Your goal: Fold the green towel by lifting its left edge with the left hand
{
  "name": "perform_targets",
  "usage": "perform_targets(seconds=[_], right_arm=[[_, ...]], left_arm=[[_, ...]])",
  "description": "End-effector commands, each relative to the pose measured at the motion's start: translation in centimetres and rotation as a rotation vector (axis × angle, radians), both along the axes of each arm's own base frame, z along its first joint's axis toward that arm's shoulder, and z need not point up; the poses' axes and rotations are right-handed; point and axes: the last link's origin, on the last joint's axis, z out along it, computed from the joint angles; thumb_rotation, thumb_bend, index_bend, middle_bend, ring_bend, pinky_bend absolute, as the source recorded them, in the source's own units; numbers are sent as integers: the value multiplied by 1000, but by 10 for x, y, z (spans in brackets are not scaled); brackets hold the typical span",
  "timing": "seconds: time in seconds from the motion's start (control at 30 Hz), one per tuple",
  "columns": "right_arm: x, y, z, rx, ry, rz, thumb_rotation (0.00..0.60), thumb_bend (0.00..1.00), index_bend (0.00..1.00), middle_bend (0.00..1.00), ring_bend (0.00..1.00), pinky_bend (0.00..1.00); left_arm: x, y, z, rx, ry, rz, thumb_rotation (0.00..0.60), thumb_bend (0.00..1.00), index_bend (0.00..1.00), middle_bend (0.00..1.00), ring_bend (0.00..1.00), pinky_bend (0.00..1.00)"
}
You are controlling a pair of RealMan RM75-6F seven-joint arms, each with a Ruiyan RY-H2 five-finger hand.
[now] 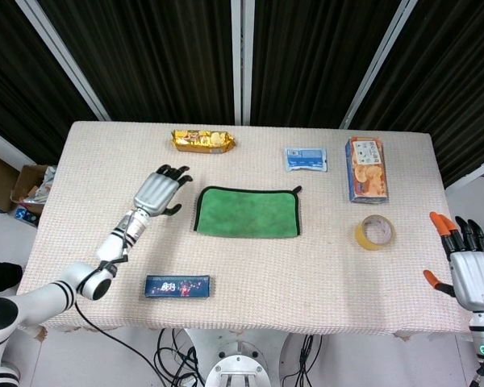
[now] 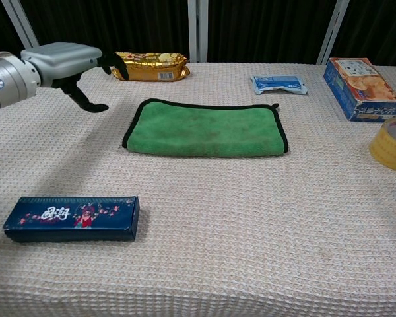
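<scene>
Black curtain panels with pale diagonal struts hang behind a table [image 1: 105, 161] covered in a cream waffle-weave cloth. On it, near the middle, the green towel [image 1: 247, 213] lies flat as a folded rectangle with a dark border, a small loop at its far right corner; nothing touches it.

From the near left corner the left arm [image 1: 60, 292] reaches diagonally up over the table, white segments with black bands. At its end the left hand [image 1: 156, 192] is held above the cloth just left of the towel and apart from it, back upward, dark fingers spread and empty. In the chest view this hand [image 2: 61, 58] sits clear above the table surface, its thumb hooking downward.

At the lower right, off the table's edge, the right hand [image 1: 468, 266] is upright with its fingers apart, orange on some fingertips, holding nothing.

Along the far right side a blue and orange box [image 1: 366, 168] lies lengthwise. Toward the near left edge is a long dark blue box [image 1: 176, 286] with printed figures. At the far edge, left of centre, rests a gold snack packet [image 1: 202, 141]. Right of it lies a small blue and white pouch [image 1: 305, 159]. A roll of yellowish tape [image 1: 374, 232] lies flat right of the towel.
</scene>
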Motion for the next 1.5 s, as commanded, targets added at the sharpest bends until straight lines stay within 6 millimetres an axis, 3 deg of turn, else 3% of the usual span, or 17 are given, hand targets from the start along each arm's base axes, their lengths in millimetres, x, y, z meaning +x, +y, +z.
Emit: perform_targets(seconds=[0.03,0.67,1.03,1.5], right_arm=[[2,1,0,-3,-2,1,600,80,0,102,0,0],[6,10,0,-24,8,-30,600,80,15,101,0,0],[7,11,2,-34,14,-47,600,80,18,101,0,0],[9,10,2,-34,14,-53,600,80,18,97,0,0]], left_arm=[[-20,1,-5,-12,29,-28,600,224,269,109,200,166],[-4,11,-52,-97,55,-173,600,188,278,115,200,162],[4,12,-51,-65,-51,-191,600,187,263,115,200,161],[1,2,-50,-40,-119,-211,600,177,167,93,200,158]])
